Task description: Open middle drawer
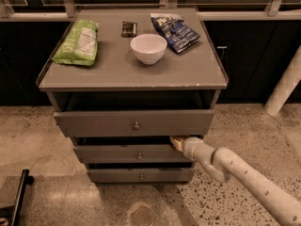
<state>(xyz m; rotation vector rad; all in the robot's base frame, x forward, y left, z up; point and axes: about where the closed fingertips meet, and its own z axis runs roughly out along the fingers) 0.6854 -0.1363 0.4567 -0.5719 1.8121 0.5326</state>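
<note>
Drawers, three, in a grey flat-topped cabinet [117,72]: the grey flat-fronted middle drawer [113,153] with its small round metal knob [139,156] lies at 6 o'clock from the white round bowl [148,48]. At 2 o'clock from that knob the tan-tipped gripper [178,142] sits at the drawer front's top edge; its grip state cannot be told.

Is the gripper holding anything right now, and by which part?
Cannot tell. The gripper is at the top edge of the middle drawer front, near its right end, away from the knob.
</note>
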